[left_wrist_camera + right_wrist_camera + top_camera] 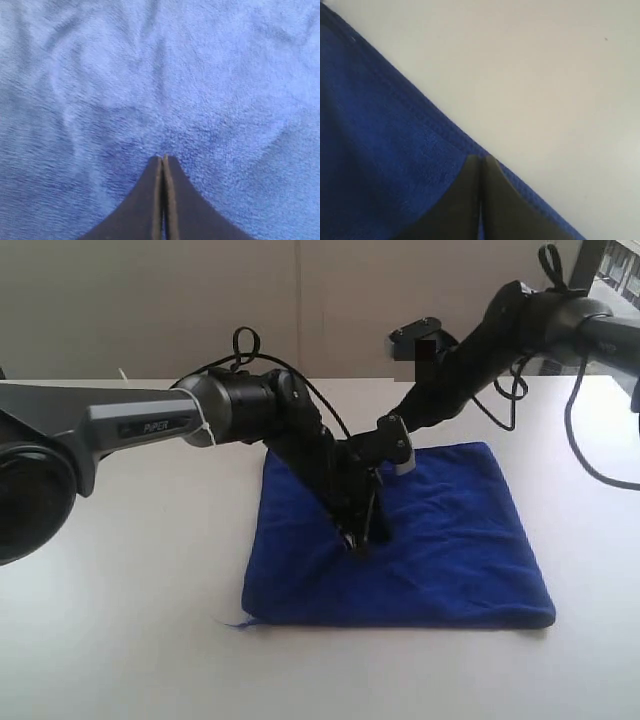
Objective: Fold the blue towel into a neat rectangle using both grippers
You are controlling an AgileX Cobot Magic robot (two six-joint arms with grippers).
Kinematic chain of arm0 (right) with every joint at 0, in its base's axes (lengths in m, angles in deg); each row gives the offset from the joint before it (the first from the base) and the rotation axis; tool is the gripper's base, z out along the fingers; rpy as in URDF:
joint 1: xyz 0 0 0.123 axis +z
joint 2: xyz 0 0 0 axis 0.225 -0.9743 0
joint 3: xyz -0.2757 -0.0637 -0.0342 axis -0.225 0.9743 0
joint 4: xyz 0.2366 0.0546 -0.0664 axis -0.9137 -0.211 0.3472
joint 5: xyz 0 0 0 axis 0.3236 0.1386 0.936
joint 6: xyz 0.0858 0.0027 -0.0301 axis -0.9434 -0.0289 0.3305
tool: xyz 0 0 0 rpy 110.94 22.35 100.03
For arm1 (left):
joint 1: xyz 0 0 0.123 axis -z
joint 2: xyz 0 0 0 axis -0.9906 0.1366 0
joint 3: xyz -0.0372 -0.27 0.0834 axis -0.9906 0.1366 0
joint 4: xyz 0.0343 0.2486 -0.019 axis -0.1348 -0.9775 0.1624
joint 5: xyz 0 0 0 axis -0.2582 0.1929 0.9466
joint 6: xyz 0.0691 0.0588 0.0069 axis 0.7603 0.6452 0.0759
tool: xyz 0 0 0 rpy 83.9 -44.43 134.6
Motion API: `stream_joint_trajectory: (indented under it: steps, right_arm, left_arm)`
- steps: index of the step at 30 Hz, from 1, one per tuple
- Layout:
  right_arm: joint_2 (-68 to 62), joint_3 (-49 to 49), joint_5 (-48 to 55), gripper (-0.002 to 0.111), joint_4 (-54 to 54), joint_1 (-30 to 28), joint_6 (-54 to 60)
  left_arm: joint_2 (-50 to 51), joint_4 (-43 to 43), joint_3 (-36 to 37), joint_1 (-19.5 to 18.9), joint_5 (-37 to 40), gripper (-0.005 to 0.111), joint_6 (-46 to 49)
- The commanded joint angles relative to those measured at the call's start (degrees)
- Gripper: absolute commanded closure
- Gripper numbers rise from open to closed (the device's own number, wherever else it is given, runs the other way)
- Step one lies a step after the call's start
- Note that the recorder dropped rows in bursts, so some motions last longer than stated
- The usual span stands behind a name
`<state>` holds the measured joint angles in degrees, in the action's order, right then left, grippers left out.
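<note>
A white counter (130,620) stands by a plain wall (150,300). The left fingers (165,162) are shut tight and hold nothing. Their tips move just above the middle of the blue towel (460,540). The right fingers (482,162) are shut and empty too, at the towel's edge. The towel lies flat on the counter. I think both should open, pinch one edge at two spots, then lift together so the fold stays straight.

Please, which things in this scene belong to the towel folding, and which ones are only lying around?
For the job:
- blue towel, spread out
- left gripper, fingers shut over the towel's middle
- right gripper, fingers shut at the towel's edge

Only around:
- white table
- plain wall behind
</note>
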<state>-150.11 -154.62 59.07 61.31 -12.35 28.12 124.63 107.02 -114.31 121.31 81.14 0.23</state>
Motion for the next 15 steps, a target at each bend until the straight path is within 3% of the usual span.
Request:
stream_joint_trajectory:
  steps: [1, 8, 15]
  right_arm:
    - [-0.11, -0.18, -1.23, 0.108, -1.15, 1.37, 2.31]
    - [-1.96, -0.18, -4.35, 0.108, -1.23, 3.54, 2.88]
    - [-4.39, -0.18, -3.67, 0.108, -1.96, 3.95, 3.05]
  left_arm:
    - [-3.44, 1.25, 0.46, 0.30, 2.61, 0.107, -0.33]
    - [-3.30, 2.48, 0.72, 0.44, 9.74, 0.107, -0.33]
    - [-3.26, 2.13, 8.01, 0.44, 5.61, 0.107, -0.24]
